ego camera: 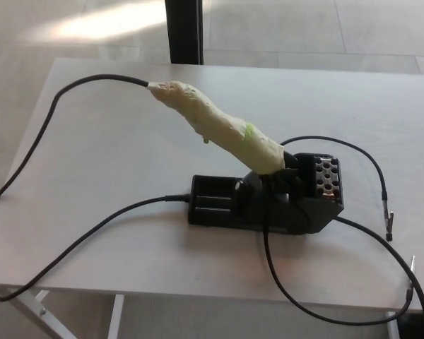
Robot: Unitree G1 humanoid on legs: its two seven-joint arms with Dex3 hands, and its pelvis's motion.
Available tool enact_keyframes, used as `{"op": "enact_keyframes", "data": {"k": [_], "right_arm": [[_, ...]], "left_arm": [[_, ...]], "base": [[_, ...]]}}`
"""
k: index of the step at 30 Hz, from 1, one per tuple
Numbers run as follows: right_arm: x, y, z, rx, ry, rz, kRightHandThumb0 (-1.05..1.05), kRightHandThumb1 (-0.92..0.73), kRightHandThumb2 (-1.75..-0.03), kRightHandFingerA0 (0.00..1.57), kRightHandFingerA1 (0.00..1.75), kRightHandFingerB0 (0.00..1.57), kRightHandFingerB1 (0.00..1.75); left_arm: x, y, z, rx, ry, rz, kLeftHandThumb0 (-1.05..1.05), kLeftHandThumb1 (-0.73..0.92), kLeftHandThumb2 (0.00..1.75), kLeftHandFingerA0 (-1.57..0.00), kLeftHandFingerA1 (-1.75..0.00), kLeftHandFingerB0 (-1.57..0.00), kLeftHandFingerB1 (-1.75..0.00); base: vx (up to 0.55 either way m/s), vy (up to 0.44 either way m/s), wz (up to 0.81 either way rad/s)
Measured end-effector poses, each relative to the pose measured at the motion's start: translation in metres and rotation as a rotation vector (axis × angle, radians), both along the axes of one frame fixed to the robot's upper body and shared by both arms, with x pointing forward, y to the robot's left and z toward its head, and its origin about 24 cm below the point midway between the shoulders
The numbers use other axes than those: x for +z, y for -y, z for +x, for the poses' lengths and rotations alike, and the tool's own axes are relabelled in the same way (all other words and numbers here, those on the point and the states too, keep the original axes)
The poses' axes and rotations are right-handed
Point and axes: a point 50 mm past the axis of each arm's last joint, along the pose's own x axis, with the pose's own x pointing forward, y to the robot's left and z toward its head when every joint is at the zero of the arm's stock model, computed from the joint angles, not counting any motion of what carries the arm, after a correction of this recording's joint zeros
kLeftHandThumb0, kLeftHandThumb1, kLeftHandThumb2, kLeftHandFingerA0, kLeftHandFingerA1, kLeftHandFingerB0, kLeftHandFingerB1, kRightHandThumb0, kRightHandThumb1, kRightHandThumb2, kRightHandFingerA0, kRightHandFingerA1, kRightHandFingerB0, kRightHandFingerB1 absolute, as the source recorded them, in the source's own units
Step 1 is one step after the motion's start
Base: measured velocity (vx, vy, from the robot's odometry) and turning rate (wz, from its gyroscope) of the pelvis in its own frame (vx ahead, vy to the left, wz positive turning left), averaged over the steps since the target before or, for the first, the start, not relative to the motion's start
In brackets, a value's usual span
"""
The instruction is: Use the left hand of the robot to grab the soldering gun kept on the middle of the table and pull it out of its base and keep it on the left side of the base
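The soldering gun [219,127] is a long handle wrapped in pale yellowish tape with a green mark near its lower end. It sits tilted in the holder of its black base [268,201] at the middle of the table [113,162], handle pointing up and to the left. A black cable [92,81] leaves the handle's top end and runs off the table's left edge. Neither of my hands shows in the head view.
Another black cable [106,222] runs from the base's left end to the table's front-left corner. Thin wires with probe tips [389,212] lie to the right of the base. A dark post [184,32] stands behind the table.
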Motion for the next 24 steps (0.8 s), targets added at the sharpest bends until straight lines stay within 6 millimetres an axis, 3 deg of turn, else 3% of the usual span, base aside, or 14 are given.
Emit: {"op": "enact_keyframes", "data": {"k": [1,3,5,6,8,9,10,11,12,15,16,20,23,24], "right_arm": [[0.0,0.0,0.0,-0.002,0.004,0.004,-1.05,-0.34,-1.31,0.88,1.25,0.17,1.07],[0.0,0.0,-0.001,-0.004,0.01,0.011,-1.04,-0.3,-1.28,0.98,1.36,0.09,1.02],[-0.001,0.0,-0.002,-0.004,0.009,0.019,-1.04,-0.27,-1.18,0.82,1.46,0.12,1.5],[-0.002,0.0,-0.002,-0.004,0.008,0.021,-1.04,-0.33,-1.3,0.92,1.32,0.14,1.03],[-0.001,-0.001,0.0,-0.003,0.012,0.024,-0.99,-0.22,-1.25,0.84,1.43,0.13,1.46],[-0.001,-0.001,0.001,-0.002,0.015,0.025,-1.03,-0.3,-1.3,0.97,1.35,0.1,1.02],[-0.001,-0.001,0.001,-0.001,0.018,0.025,-0.99,-0.24,-1.23,0.81,1.43,0.01,1.57],[-0.001,-0.001,0.001,0.0,0.019,0.026,-1.0,-0.23,-1.22,0.83,1.4,0.02,1.58],[-0.001,-0.001,0.002,0.001,0.021,0.027,-1.05,-0.32,-1.31,0.93,1.34,0.12,1.04],[-0.001,-0.001,0.002,0.002,0.023,0.029,-1.04,-0.3,-1.3,0.97,1.35,0.09,1.02],[-0.001,-0.001,0.002,0.002,0.023,0.029,-1.0,-0.23,-1.21,0.82,1.4,0.01,1.59],[-0.001,-0.001,0.002,0.002,0.022,0.03,-0.99,-0.22,-1.23,0.82,1.42,0.01,1.6],[-0.001,-0.001,0.002,0.002,0.022,0.03,-0.97,-0.22,-1.23,0.81,1.39,0.01,1.58],[-0.001,-0.001,0.002,0.002,0.022,0.03,-1.04,-0.31,-1.31,0.97,1.36,0.11,1.04]], "left_arm": [[0.0,0.0,0.0,0.004,0.002,-0.004,-0.62,0.63,0.59,-0.74,-0.69,-0.71,-0.59],[0.0,0.0,0.002,0.005,0.014,-0.013,-0.61,0.64,0.59,-0.64,-0.68,-0.63,-0.58],[0.003,-0.001,0.009,0.001,0.058,-0.019,-0.64,0.65,0.6,-0.55,-0.72,-0.58,-0.6],[0.007,-0.002,0.015,-0.01,0.087,-0.014,-0.67,0.67,0.6,-0.57,-0.73,-0.54,-0.59],[0.017,-0.006,0.032,-0.044,0.156,0.01,-0.67,0.67,0.6,-0.56,-0.69,-0.52,-0.55],[0.026,-0.008,0.046,-0.064,0.207,0.028,-0.69,0.67,0.6,-0.58,-0.74,-0.52,-0.59],[0.035,-0.01,0.06,-0.08,0.265,0.045,-0.68,0.67,0.6,-0.57,-0.72,-0.52,-0.54],[0.042,-0.011,0.07,-0.092,0.304,0.057,-0.7,0.66,0.6,-0.57,-0.64,-0.49,-0.5],[0.055,-0.013,0.085,-0.11,0.368,0.076,-0.75,0.64,0.6,-0.62,-0.61,-0.6,-0.47],[0.095,-0.015,0.127,-0.19,0.532,0.144,-0.73,0.67,0.61,-0.63,-0.61,-0.67,-0.47],[0.109,-0.013,0.139,-0.225,0.581,0.168,-0.66,0.65,0.6,-0.58,-0.55,-0.53,-0.37],[0.15,-0.001,0.175,-0.332,0.73,0.23,-0.54,0.67,0.6,-0.47,-0.48,-0.35,-0.39],[0.181,0.013,0.198,-0.41,0.831,0.265,-0.54,0.69,0.6,-0.41,-0.51,-0.33,-0.4],[0.195,0.019,0.208,-0.447,0.869,0.279,-0.58,0.68,0.6,-0.38,-0.54,-0.32,-0.41]], "base": [[0.0,0.0,0.0],[0.0,0.0,0.0],[0.0,0.0,0.0],[0.0,0.0,0.0],[0.0,0.0,0.0],[0.0,0.0,0.0],[0.0,0.0,0.0],[0.0,0.0,0.0],[0.0,0.0,0.0],[0.0,0.0,0.0],[0.0,0.0,0.0],[0.0,0.0,0.0],[0.0,0.0,0.0],[0.0,0.0,0.0]]}}
